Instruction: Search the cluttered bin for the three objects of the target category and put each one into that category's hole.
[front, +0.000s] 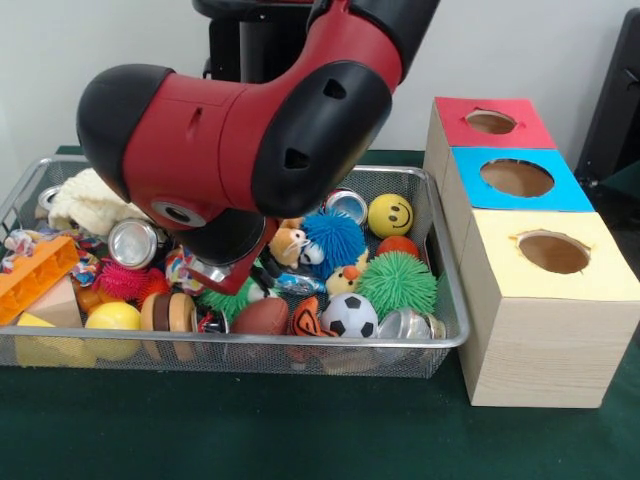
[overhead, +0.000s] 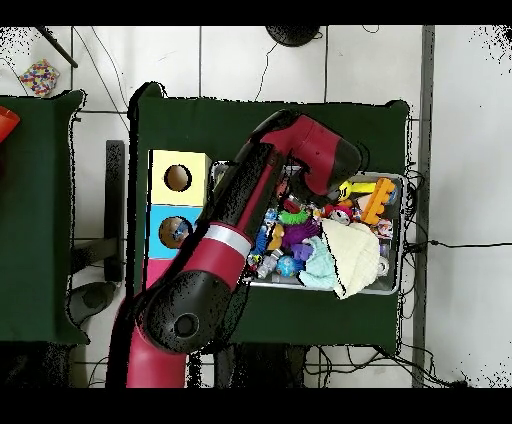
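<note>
Under the arm (front: 240, 140), cluttered bin (front: 440, 250).

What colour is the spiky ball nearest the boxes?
Green; the spiky ball shows best in the front view.

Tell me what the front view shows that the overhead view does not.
Only the front view shows the yellow smiley ball, the small soccer ball and the red box with its hole. Only the overhead view shows the tiled floor around the table. Both show the wire bin, the yellow box and the arm.
</note>
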